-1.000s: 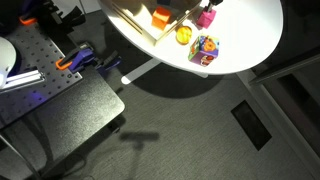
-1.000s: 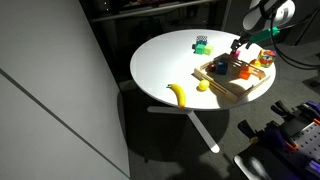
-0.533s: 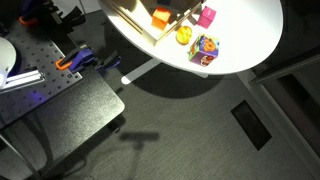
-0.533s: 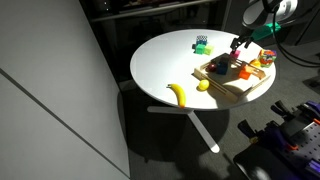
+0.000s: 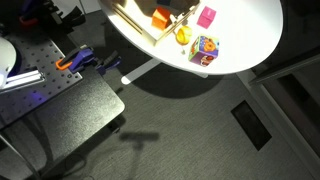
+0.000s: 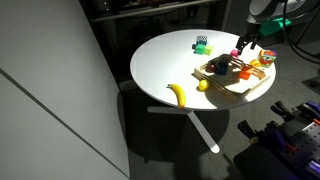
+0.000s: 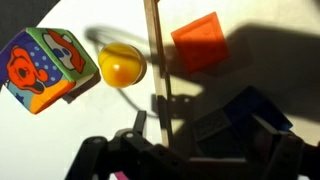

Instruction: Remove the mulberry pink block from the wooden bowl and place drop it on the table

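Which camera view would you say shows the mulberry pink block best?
An exterior view shows the mulberry pink block clearly, lying unobstructed on the table. In an exterior view from farther off, the block is only a tiny pink speck; the wrist view does not clearly show it.

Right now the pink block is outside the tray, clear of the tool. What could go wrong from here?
1. The tool has risen clear of the pink block. It has let go, so lifting won't drag the block along.
2. The block lies near the tray rim, the patterned cube and the yellow ball; a sideways move could knock any of them.
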Controlling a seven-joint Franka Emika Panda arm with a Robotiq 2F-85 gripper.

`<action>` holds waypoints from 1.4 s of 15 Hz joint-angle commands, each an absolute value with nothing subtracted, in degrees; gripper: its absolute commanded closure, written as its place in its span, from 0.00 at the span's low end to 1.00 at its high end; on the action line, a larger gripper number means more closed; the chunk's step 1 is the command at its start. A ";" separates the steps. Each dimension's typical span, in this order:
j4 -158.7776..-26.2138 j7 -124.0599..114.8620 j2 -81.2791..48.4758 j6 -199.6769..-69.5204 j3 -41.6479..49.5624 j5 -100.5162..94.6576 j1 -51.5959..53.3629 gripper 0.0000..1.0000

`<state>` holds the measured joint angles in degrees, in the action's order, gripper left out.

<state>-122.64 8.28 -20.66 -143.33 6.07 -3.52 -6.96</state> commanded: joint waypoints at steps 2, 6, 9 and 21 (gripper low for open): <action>-126.07 8.01 -14.62 -136.25 5.94 -5.30 -6.10 0.00; -127.38 7.58 -10.37 -129.73 5.84 -6.78 -5.11 0.00; -128.17 7.39 -7.18 -125.24 5.62 -8.23 -4.46 0.00; -131.87 8.57 4.32 -117.91 3.88 -7.37 -3.60 0.00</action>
